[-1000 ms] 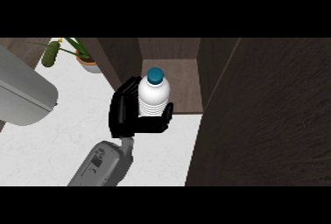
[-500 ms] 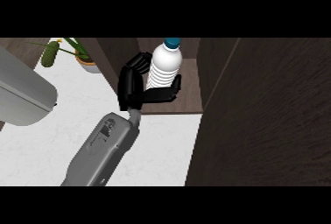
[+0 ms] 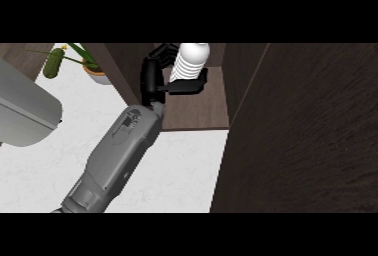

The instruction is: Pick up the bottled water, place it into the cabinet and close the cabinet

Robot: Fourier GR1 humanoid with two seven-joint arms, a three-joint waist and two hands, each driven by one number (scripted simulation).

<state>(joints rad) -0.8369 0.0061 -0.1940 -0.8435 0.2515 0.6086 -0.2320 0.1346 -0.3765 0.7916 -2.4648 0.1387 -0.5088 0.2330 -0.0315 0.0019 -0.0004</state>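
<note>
Far left of the frame: a large grey rounded object (image 3: pixel 22 112) sits on the white counter (image 3: pixel 184 170), partly cut off by the edge; what it is cannot be told. Upper left: a potted plant (image 3: pixel 81 62) with green leaves, close against the cabinet's side. Centre: one grey forearm (image 3: pixel 118 155) rises from the lower edge toward the top of the frame. Which arm it is cannot be settled from this view alone; by its entry left of centre it is taken as the left hand (image 3: pixel 159 75). Its black fingers and thumb are curled round the bottled water (image 3: pixel 190 60), which is upright, white and ribbed, cap out of sight at the top edge. Bottle and hand are inside the open cabinet (image 3: pixel 199 107), above its dark brown shelf; whether the bottle's base touches the shelf cannot be seen. Right half of the frame: the cabinet door (image 3: pixel 303 130), a broad dark wood panel, standing open. No other hand is in view. Step in hand, by judgement: placing the bottle in the cabinet. Next move likely calls for settling the bottle on the shelf, letting go, drawing the arm out past the shelf edge, then swinging the door shut.
</note>
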